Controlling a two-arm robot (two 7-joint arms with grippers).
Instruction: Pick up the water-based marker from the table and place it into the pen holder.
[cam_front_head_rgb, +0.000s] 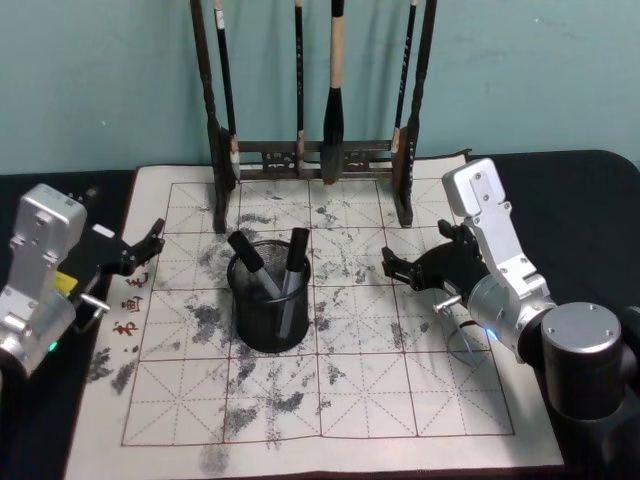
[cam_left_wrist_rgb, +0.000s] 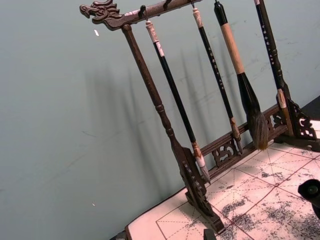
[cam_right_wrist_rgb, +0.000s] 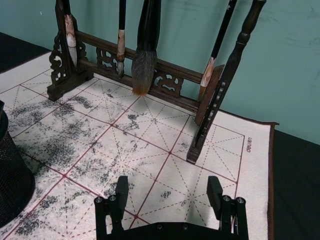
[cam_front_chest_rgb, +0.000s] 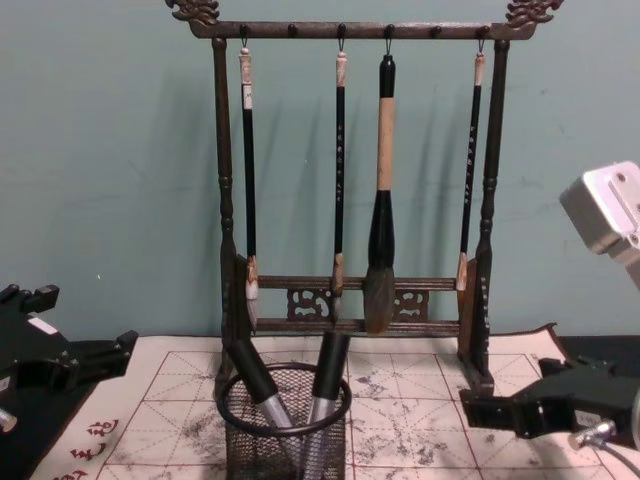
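Fingers (cam_right_wrist_rgb: 216, 192) of right gripper (cam_front_head_rgb: 392, 265) spread, level above mat (cam_front_head_rgb: 400, 400).

arms: silver-white housings | jaws: black, screw-studded | right wrist: grey round cap, blue light | left: green light

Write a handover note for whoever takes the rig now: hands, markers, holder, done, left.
Left hand: open, empty, at the mat's left edge.
Right hand: open, empty, right of the holder.
Holder: mid-mat, in front of the brush rack.
Markers: two stand in the holder, caps up.
Done: placement looks complete.
Left: no marker seen on the mat; probably just park the arms.
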